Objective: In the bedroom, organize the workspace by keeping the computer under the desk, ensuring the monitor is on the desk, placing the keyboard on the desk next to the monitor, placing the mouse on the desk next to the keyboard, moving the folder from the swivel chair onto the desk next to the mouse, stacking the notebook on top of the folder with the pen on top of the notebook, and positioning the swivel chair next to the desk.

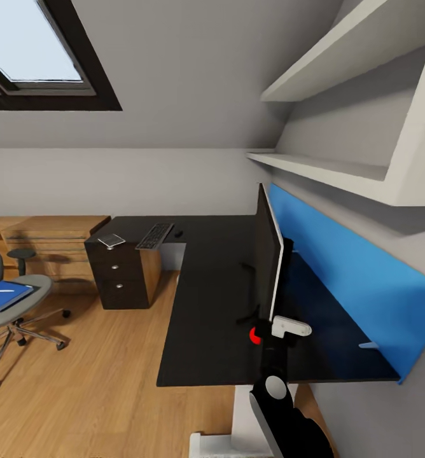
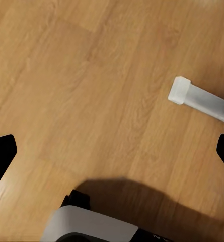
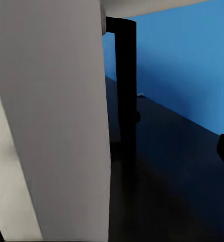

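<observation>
The monitor stands edge-on on the black desk, a red dot at my right gripper. My right gripper is at its lower near corner, open; its pale back and black stand are close in front. The keyboard and mouse lie at the desk's far end, with the thin grey notebook over the drawer unit. The blue folder with the pen on it rests on the swivel chair at left. My left gripper hangs open over the floor. The computer is out of view.
A blue wall panel runs behind the desk, with white shelves above it. A wooden dresser stands at the far left wall. The desk's white leg and foot are near my base. Wood floor lies between chair and desk.
</observation>
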You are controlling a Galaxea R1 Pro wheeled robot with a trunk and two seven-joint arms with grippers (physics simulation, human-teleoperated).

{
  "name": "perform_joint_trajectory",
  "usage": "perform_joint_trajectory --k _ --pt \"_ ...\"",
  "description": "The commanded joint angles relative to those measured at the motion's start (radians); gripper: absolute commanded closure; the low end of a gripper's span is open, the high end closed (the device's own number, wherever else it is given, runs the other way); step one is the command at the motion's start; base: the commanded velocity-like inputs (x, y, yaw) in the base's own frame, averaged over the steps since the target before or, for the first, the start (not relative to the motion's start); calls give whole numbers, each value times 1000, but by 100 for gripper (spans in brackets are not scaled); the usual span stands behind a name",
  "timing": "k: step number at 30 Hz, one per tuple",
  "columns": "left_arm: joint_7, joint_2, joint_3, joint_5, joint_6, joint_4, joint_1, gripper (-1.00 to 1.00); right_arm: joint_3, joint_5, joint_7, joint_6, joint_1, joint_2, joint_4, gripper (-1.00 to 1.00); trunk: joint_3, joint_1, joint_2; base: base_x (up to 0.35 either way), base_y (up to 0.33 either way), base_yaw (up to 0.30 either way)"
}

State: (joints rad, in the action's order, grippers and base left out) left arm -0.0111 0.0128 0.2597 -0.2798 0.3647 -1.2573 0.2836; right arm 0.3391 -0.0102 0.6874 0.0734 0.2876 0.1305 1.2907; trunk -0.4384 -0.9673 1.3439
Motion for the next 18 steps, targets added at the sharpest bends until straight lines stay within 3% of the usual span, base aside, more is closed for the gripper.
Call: perform_joint_trajectory --k 1,14,18 --pt "-1 1 3 -9 7 -2 0 -100 1 -1 5 3 1 0 -1 -100 -1 0 1 -85 -190 0" --pt "-1 1 3 -9 7 -2 0 -100 1 -1 3 3 1 0 -2 -100 -1 0 1 -24 -217 0" --pt "-1 1 3 -10 7 -2 0 -100 1 -1 3 3 1 0 -2 -100 -1 0 1 0 -73 0"
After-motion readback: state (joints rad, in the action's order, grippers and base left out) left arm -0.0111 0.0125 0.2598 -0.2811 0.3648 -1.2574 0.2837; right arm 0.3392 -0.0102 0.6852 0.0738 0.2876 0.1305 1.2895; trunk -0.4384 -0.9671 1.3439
